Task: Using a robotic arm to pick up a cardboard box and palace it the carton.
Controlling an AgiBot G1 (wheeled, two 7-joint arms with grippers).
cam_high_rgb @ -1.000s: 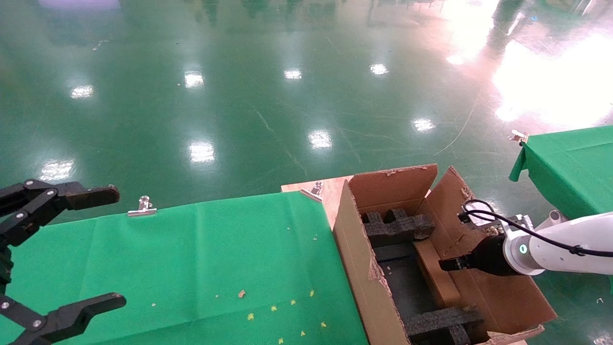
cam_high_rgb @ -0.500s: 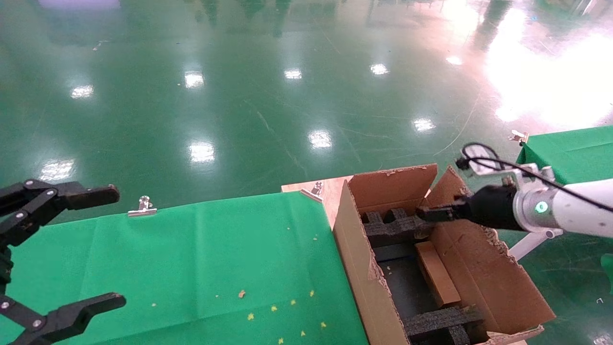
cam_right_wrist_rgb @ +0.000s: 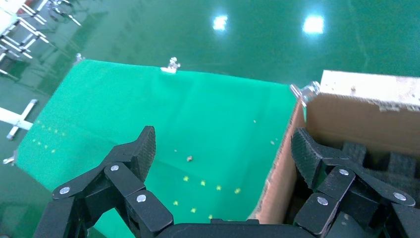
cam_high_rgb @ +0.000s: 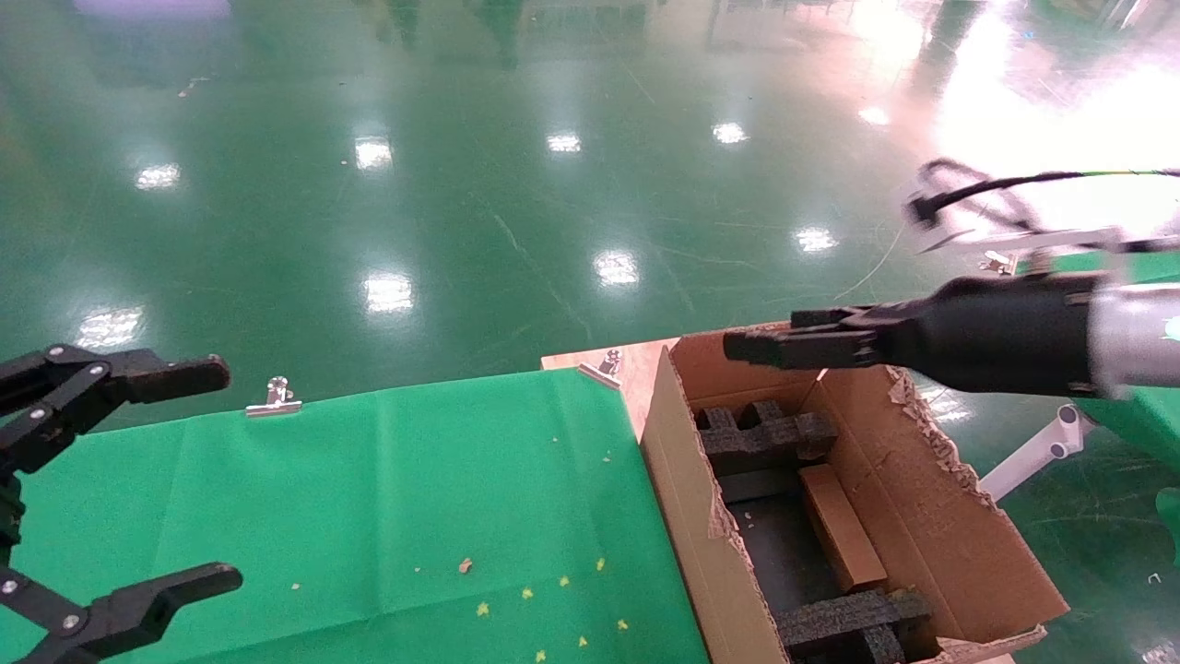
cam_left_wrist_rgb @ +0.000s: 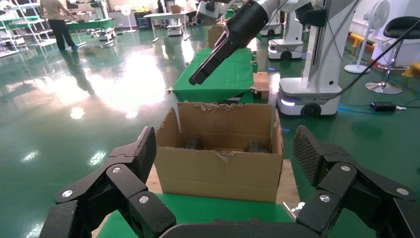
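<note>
The small brown cardboard box (cam_high_rgb: 841,530) lies inside the carton (cam_high_rgb: 682,516), along its right wall, between the black foam inserts (cam_high_rgb: 767,433). My right gripper (cam_high_rgb: 779,346) on the white arm hangs above the carton's far end. In the right wrist view it is open and empty (cam_right_wrist_rgb: 224,148), over the carton's left wall (cam_right_wrist_rgb: 277,188) and the green cloth. My left gripper (cam_high_rgb: 226,475) is parked open and empty over the left end of the table. It faces the carton (cam_left_wrist_rgb: 218,168) in the left wrist view, where the right arm (cam_left_wrist_rgb: 233,37) shows above.
A green cloth (cam_high_rgb: 369,498) covers the table, held by metal clips (cam_high_rgb: 273,398), with small crumbs on it. The carton stands on a wooden board (cam_high_rgb: 636,369). A second green table (cam_high_rgb: 1129,420) and a white leg (cam_high_rgb: 1032,461) are at the right. Shiny green floor lies beyond.
My right gripper has risen out of the carton, from beside the small box to above the far flap. The box stays in the carton. The left arm has not moved.
</note>
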